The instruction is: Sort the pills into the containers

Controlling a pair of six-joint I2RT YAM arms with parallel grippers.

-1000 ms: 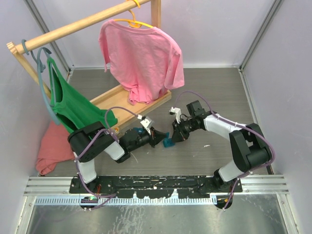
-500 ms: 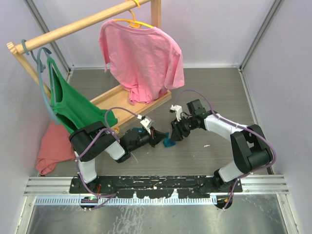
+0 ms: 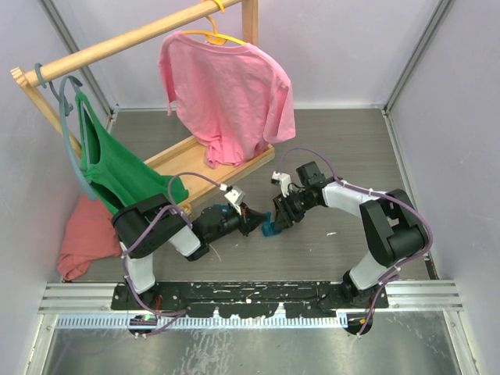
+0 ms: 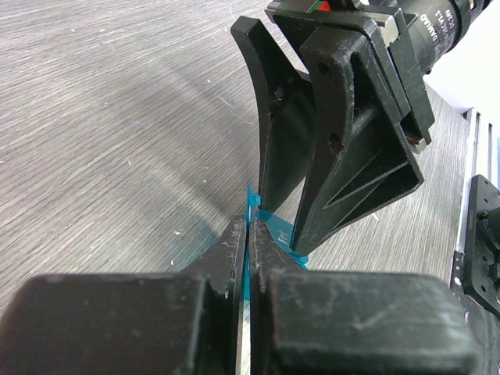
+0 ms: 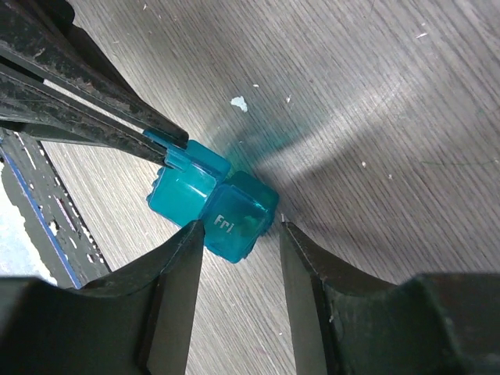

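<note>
A small teal container [image 5: 205, 198] with a lid marked "Fri" lies on the grey table [image 3: 344, 148], between the two grippers [image 3: 268, 229]. My left gripper [image 4: 250, 228] is shut on a thin teal edge of the container's lid. Its fingertips [image 5: 168, 144] reach in from the upper left of the right wrist view. My right gripper [image 5: 238, 230] is open. Its jaws stand either side of the "Fri" compartment without pressing it. The right fingers [image 4: 336, 156] stand over the container [image 4: 280, 227] in the left wrist view. The pills are out of view.
A wooden clothes rack [image 3: 125, 39] crosses the back left, with a pink shirt [image 3: 226, 94] and a green top [image 3: 117, 168] hanging from it. A salmon cloth [image 3: 82, 234] lies at the left wall. A white speck [image 3: 331, 233] lies right of the grippers.
My right gripper was shut at the container and has opened. It now sits a little further left. The left gripper has kept its hold and place.
</note>
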